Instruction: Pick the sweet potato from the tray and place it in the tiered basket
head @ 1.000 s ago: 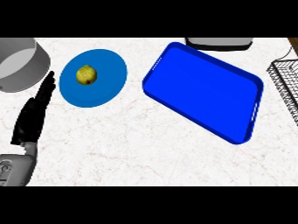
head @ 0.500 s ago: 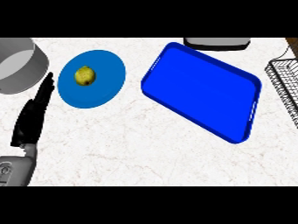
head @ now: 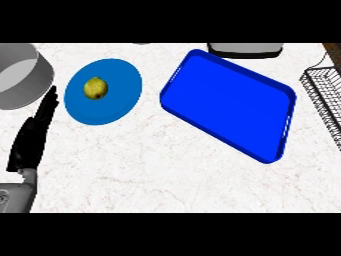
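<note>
Head view: left hand at left edge on bench, fingers straight, holding nothing; right hand out of view. You find no sweet potato on blue tray: tray bare. Only food: yellow-green oval lump on round blue plate, just right of left fingertips, long axis running away from you. Left hand likely nearer. Wire basket far right, beyond tray. Count: one lump, one plate, one tray, one basket, one grey pot.
</note>
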Robot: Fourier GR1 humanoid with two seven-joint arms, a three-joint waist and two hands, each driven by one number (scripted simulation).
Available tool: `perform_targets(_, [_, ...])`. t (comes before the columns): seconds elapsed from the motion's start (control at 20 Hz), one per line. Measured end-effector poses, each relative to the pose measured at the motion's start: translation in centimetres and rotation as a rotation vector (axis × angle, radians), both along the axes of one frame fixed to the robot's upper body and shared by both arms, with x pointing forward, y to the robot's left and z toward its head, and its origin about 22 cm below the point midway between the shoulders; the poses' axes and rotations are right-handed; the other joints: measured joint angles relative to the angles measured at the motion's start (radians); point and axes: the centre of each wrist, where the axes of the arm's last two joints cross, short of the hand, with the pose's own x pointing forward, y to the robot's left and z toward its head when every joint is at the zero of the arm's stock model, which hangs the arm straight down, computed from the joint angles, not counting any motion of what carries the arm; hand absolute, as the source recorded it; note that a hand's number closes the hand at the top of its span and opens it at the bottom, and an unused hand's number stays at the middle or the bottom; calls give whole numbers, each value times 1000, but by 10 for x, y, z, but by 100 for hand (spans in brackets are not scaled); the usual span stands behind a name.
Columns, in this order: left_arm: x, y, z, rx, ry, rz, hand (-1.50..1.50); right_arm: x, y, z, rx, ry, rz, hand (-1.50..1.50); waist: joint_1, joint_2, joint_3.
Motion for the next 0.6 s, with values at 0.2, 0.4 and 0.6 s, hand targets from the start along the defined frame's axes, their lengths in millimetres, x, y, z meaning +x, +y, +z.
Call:
perform_targets(0.2, [0,6,1,-1,8,16,0,-4,8,16,-13,-78,-39,-150,-14,-6,-1])
perform_targets(0.4, [-5,11,-1,0,17,36,0,-11,26,18,20,-163,-53,-150,-33,-17,-2])
perform_targets(0.6, [-9,16,-4,0,25,55,0,-24,50,7,41,-219,-49,-150,-53,-26,-2])
